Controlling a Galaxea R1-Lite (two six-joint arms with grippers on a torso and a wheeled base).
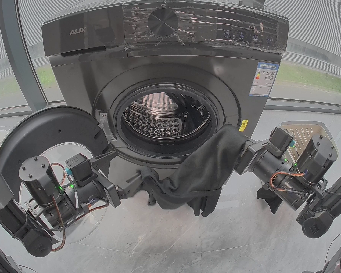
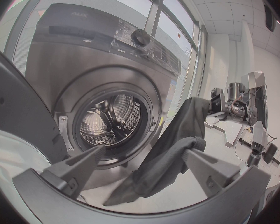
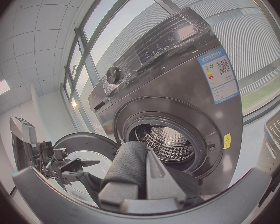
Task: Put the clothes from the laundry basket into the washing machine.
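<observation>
A dark grey garment hangs in front of the washing machine, just below its open drum. My right gripper is shut on the garment's upper end at the right of the drum's opening; the right wrist view shows the cloth pinched between the fingers. The garment sags down and to the left toward my left gripper. That gripper stands open, and the cloth's lower part rests against one finger. The laundry basket stands behind my right arm.
The round door is swung wide open to the left, right behind my left arm. A dark piece of cloth hangs below my right arm near the basket. Pale tiled floor lies in front; windows are behind the machine.
</observation>
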